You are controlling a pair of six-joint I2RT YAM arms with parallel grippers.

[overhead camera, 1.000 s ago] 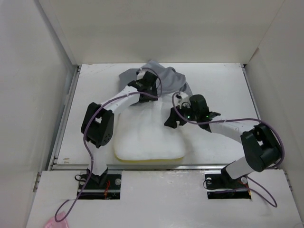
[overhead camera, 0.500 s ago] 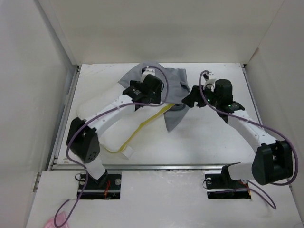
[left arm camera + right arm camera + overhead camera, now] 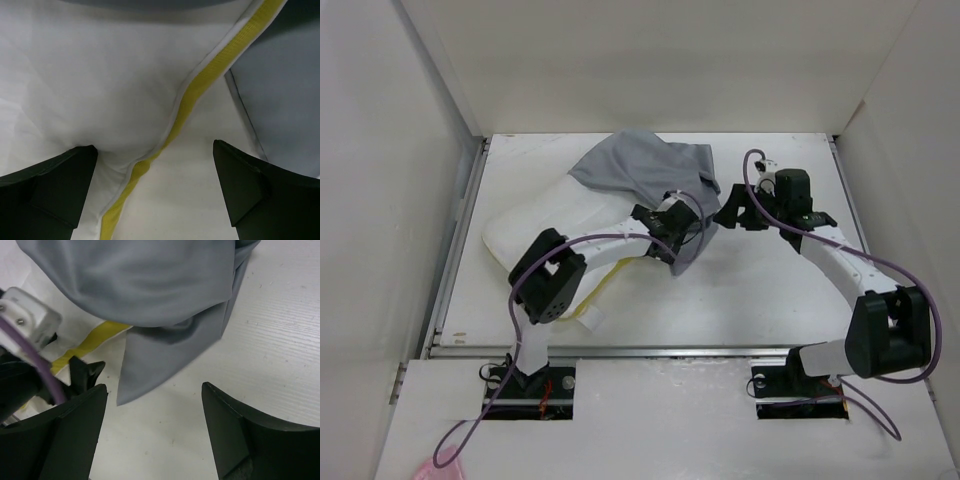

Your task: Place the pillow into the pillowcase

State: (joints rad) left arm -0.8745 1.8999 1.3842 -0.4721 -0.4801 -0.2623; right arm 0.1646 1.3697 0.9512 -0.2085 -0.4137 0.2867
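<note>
Movement in the last second: the plump white rectangular pillow with the yellow edge band [image 3: 535, 225], which lay flat and clear of the wrinkled grey fabric pillowcase [image 3: 640, 170], now runs slantwise with its far end tucked beneath that sack. Whether the end is inside the opening or only under the cloth I cannot tell, so I judge insertion barely started, with most of the cushion still out. My left gripper [image 3: 675, 235], over the pillowcase half a second ago, has dropped back to its near edge, arm folded sharply at the elbow. Its wrist view shows fingers [image 3: 55, 190] spread wide and empty, straddling the yellow band. My right gripper [image 3: 728, 212] hovers just right of the pillowcase, arm stretched forward, fingers [image 3: 240, 430] apart, holding nothing.
</note>
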